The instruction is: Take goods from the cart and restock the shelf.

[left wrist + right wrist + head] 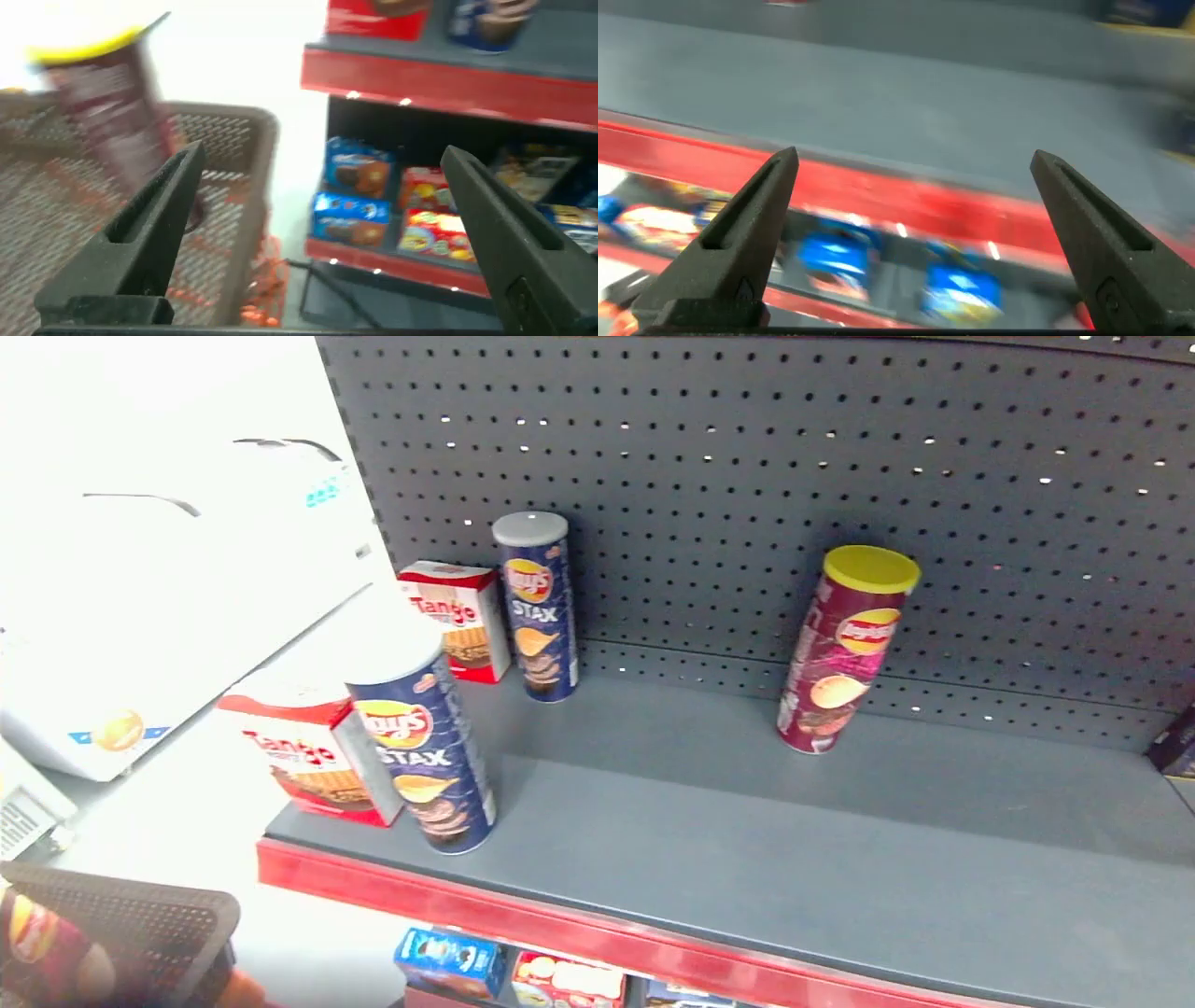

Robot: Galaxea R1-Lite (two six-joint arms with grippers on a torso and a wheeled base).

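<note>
The left gripper (322, 157) and right gripper (915, 161) are spread wide, holding nothing, while 2 blue cans (425, 747) and 1 purple can (840, 649) stand on the shelf (747, 840) and 1 blurry can (107, 103) stands in the cart (245, 149).

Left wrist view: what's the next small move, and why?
Probably ease the left tool toward the maroon can in the cart basket. The tool is open and empty, not yet around the can, and the shelf has bare room.
</note>
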